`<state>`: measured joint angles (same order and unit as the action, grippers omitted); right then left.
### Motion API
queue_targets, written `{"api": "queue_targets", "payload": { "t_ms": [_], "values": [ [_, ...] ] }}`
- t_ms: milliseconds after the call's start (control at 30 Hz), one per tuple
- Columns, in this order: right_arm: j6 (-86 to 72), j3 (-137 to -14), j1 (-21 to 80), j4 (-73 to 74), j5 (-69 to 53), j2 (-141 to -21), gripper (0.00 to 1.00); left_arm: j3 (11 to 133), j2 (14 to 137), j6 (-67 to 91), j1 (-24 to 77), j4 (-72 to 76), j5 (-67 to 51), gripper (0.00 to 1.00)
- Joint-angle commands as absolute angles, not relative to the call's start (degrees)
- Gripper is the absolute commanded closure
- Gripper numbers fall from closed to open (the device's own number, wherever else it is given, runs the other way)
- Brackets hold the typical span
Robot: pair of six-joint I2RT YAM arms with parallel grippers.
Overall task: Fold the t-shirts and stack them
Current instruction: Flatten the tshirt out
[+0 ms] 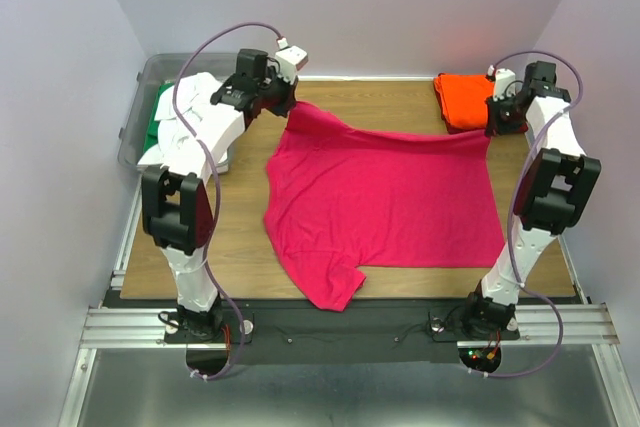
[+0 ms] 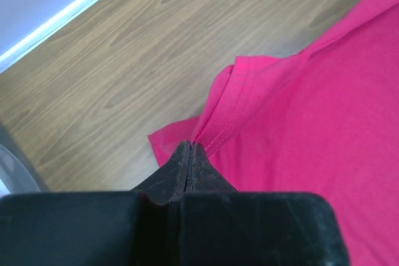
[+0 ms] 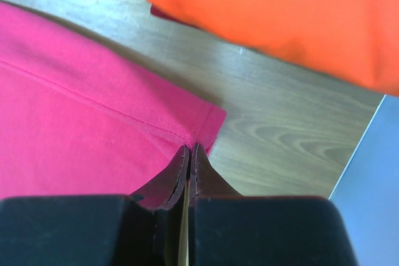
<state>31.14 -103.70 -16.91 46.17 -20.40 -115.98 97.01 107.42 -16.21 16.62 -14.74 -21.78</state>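
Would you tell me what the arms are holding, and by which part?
The pink t-shirt: left jaws pinch its far sleeve hem, right jaws its far bottom-hem corner.

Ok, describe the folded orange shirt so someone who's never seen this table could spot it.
Start at the wooden table and go to its far right corner, just beyond the right gripper. The orange t-shirt lies there folded into a compact block, unlike the magenta t-shirt spread across the middle.

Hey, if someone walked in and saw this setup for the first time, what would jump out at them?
The big magenta t-shirt spread across the middle of the table, its far edge pinched at both ends by the left hand and right hand. Next, the folded orange t-shirt at the far right corner.
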Motion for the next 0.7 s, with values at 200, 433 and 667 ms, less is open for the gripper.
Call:
{"api": "queue_targets", "payload": {
  "t_ms": [200,433,667],
  "values": [
    [36.3,-95.9,-18.0,45.6,-19.7,-107.3,1.0,83.7,95.2,-17.0,20.1,-19.1,-14.6,1.0],
    [40.0,-88.8,-19.6,46.2,-18.9,-102.2,0.99,74.0,86.1,-17.6,22.2,-22.7,-13.4,1.0],
    [42.8,-81.2,-19.7,46.5,-19.3,-101.1,0.99,65.3,82.7,-19.6,26.4,-25.6,-12.7,1.0]
  ]
}}
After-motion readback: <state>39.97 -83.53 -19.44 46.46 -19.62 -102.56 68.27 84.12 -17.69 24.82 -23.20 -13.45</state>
